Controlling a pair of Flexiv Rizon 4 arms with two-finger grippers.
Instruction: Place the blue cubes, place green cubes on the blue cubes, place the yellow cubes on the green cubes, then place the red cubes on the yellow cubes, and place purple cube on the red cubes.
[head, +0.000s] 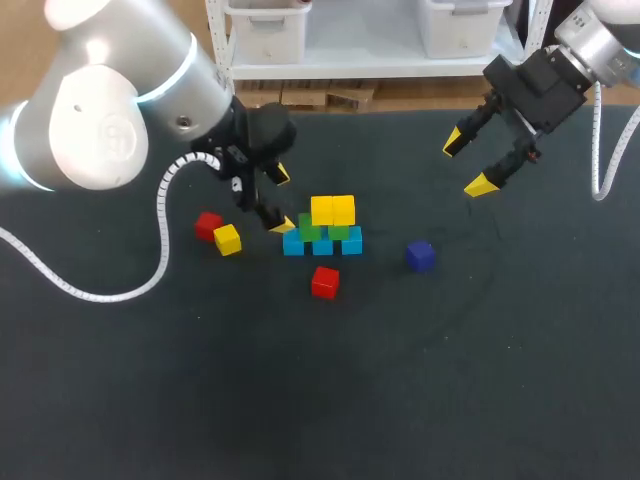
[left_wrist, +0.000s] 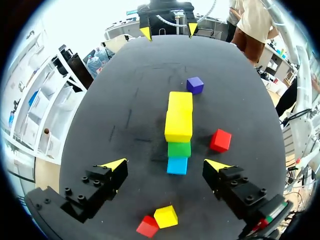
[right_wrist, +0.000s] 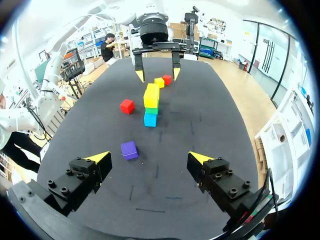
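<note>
The left gripper (head: 281, 200) is spread wide and empty, with the stack (head: 322, 230) just beside it at its four o'clock. The stack is smooth, square-edged blocks: blue cubes (head: 322, 245) in a row on the dark matte table (head: 450, 380), green cubes (head: 310, 230) on them, yellow cubes (head: 332, 210) on top. From the stack, a loose red cube (head: 324, 283) lies at six, the purple cube (head: 420, 256) at three, and a loose yellow cube (head: 227, 239) touching a second red cube (head: 208, 225) at nine. The right gripper (head: 468, 163), also wide and empty, hangs at two
</note>
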